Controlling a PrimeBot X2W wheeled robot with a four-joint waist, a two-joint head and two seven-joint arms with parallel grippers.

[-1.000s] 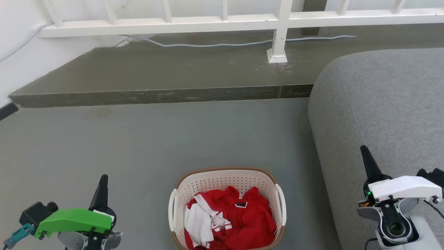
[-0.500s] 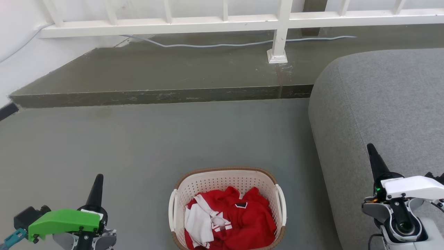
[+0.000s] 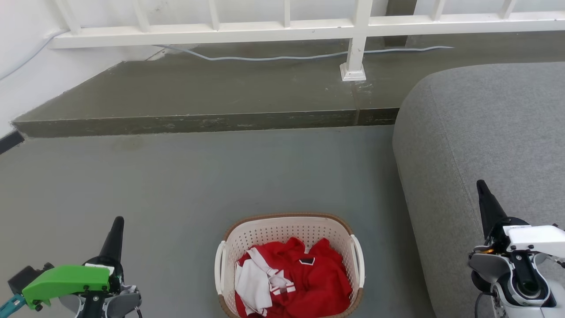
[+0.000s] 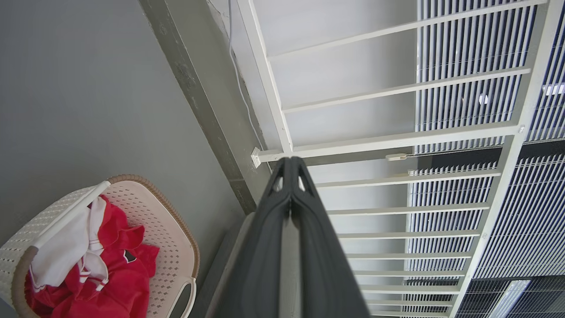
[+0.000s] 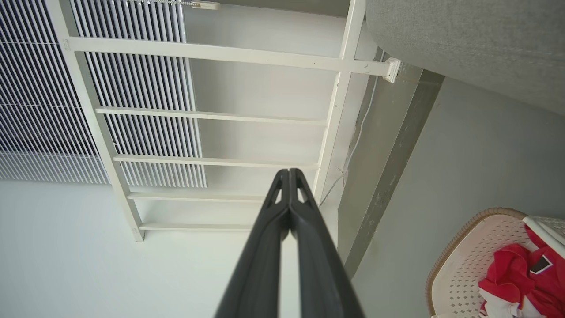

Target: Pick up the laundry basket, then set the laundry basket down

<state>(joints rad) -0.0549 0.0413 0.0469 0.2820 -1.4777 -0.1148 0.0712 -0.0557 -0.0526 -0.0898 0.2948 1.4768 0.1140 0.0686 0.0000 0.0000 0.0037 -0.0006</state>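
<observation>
Left tool (image 3: 117,223) and right tool (image 3: 480,184), fingers pressed together, hang either side of the laundry basket (image 3: 273,232), well apart from it. The basket sits on the floor (image 3: 198,176) holding red clothing (image 3: 313,278), with a grey sofa (image 3: 485,123) just to its right and a white railing (image 3: 282,28) beyond it.

Between the two pairs of jaws, the laundry basket (image 3: 282,232) is matt cream perforated plastic with a brown woven-look rim, holding soft red-and-white cloth (image 3: 318,278). Beside the right jaws, the sofa (image 3: 485,123) is coarse grey fabric. The floor (image 3: 198,176) ahead of the jaws is smooth and matt; the jaws themselves are matt black.
</observation>
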